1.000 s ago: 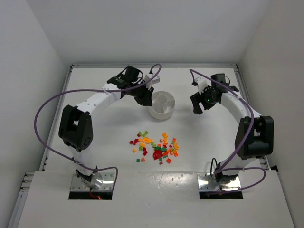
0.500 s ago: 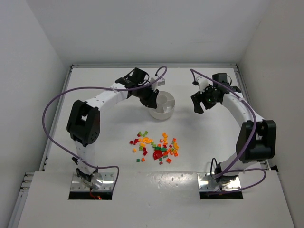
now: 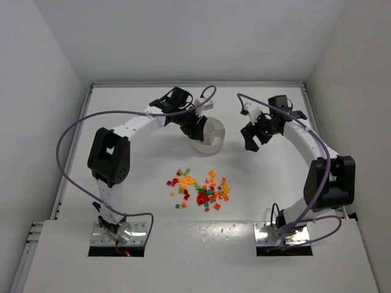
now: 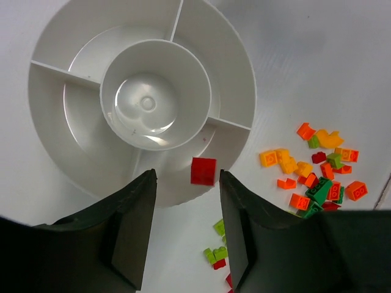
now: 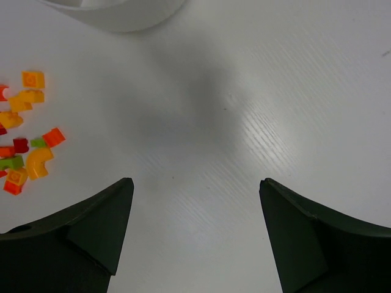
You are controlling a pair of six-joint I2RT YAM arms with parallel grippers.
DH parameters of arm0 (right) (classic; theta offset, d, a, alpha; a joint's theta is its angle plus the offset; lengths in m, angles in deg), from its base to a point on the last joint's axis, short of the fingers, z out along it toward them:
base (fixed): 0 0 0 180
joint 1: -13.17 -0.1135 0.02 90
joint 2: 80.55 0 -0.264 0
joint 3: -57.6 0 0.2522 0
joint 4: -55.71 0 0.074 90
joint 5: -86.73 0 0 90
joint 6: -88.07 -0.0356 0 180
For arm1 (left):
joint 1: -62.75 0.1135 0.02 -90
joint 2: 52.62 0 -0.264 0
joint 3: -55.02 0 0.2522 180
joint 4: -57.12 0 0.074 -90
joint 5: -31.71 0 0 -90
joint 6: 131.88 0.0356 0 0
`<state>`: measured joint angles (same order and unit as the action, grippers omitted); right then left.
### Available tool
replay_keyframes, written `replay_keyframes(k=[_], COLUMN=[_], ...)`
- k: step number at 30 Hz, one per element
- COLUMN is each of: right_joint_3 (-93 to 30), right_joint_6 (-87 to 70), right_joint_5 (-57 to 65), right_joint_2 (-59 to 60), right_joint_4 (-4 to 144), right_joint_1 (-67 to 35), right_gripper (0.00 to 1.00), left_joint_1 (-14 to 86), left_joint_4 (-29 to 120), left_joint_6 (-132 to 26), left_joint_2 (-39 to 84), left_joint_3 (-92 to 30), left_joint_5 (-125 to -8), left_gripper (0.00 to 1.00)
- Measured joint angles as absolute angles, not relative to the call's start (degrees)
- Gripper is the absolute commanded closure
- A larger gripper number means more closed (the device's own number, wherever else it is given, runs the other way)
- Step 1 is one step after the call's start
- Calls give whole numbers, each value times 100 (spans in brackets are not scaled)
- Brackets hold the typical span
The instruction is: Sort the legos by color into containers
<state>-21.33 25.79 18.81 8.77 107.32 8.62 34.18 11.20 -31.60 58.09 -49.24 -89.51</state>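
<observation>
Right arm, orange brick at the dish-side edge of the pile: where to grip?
Come straight down with the right gripper. The orange brick lies flat and square, so pinch two opposite side walls. Likely best across the two sides with nothing against them; yellow bricks crowd its side away from the dish.

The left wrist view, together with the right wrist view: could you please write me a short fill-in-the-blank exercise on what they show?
1. The only brick seen within the outline of the white dish is ___ in colour.
2. The dish's round central hub holds ___ bricks.
3. The left tool, above the dish, and the right tool, above the table, both have their jaws ___.

Missing words: red; no; open.
</observation>
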Motion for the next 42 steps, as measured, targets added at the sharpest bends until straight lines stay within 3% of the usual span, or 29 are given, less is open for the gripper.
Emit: replay_keyframes(k=[7,17,23,31,42], right_joint_3=[-2133,-2133,-2153,-2612,-1521], right_joint_6=[2817,3099,3759,4054,4474], right_joint_5=[1995,2251,2745,3274,2834], right_joint_2=[877,877,842,1045,608], right_joint_4=[10833,10951,11362,12199,11928], right_joint_1=[422,68,-928,-2253,-3477], right_gripper=[16,37,42,61,61], left_joint_1=[3418,3874,5088,5946,6274], left_joint_4=[1137,1640,1959,1858,1987], left_joint_6=[-3118,-3507,-4102,-4255,-4364], left_joint_2=[5687,4998,4386,3836,3073], left_joint_3=[-4921,-4307,-4224,-3483,-2368], left_joint_5=[-8903,-8846,-8846,-9010,-9115], left_gripper=[47,50,46,44,44])
